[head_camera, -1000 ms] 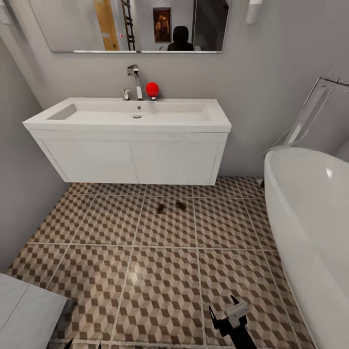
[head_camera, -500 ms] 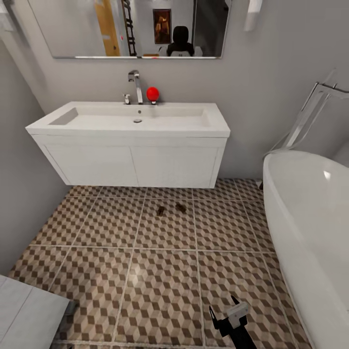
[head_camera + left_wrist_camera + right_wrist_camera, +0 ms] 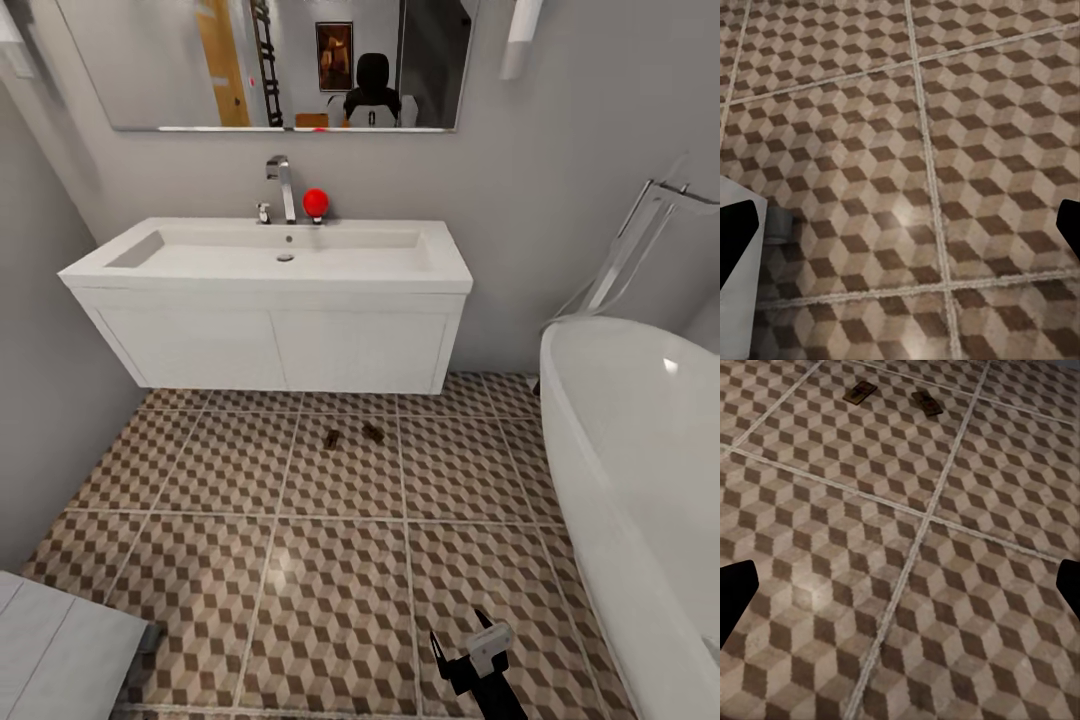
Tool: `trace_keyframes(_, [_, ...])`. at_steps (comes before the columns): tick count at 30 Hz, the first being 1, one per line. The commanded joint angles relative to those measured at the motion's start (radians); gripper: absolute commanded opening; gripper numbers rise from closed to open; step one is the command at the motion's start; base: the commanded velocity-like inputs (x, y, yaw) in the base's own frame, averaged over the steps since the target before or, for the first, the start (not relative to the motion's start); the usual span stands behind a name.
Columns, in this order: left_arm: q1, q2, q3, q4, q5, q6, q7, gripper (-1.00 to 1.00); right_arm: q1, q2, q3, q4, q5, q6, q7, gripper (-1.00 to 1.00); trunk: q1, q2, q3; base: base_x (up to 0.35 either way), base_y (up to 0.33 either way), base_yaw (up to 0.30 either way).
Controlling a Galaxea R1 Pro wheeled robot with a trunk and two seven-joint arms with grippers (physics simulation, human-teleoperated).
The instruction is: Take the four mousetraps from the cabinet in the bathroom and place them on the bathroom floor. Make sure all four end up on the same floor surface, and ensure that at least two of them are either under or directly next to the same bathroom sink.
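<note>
Two mousetraps point(image 3: 352, 435) lie on the bathroom floor point(image 3: 330, 590), ahead of both arms' spread, empty fingers; two remain.

— What's on the bathroom floor point(image 3: 330, 600), there by the sink point(image 3: 270, 262)?

— Two mousetraps, small brown boards with dark wire: one point(image 3: 331, 438) lying just beside the other point(image 3: 373, 433), apart, flat on the cube-patterned tiles just in front of the white wall-hung vanity.
</note>
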Motion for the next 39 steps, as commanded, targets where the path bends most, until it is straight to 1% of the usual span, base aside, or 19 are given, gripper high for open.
trace_keyframes(1, [-0.001,-0.001,-0.008,0.003,-0.001,-0.004,0.008,1.0,-0.001,0.0,0.008,0.001,0.003,-0.002,-0.01,1.0,-0.004,0.007,0.003,0.0,0.0,0.0])
trace_keyframes(12, [-0.001,-0.001,-0.008,0.002,-0.001,-0.004,0.009,1.0,-0.001,0.003,0.008,0.001,0.003,0.0,-0.01,1.0,-0.046,0.084,0.037,0.0,0.0,0.0])
trace_keyframes(18, [-0.001,-0.001,-0.008,0.003,-0.001,-0.004,0.009,1.0,-0.001,0.016,0.007,0.001,0.003,0.002,-0.01,1.0,-0.069,0.126,0.056,0.0,0.0,0.0])
trace_keyframes(29, [-0.001,-0.001,-0.008,0.002,-0.001,-0.004,0.011,1.0,-0.001,0.028,0.008,0.001,0.003,0.004,-0.01,1.0,-0.111,0.203,0.09,0.0,0.0,0.0])
trace_keyframes(39, [-0.001,-0.001,-0.008,0.003,-0.001,-0.004,0.011,1.0,-0.001,0.029,0.008,0.001,0.003,0.004,-0.01,1.0,-0.15,0.273,0.122,0.0,0.0,0.0])
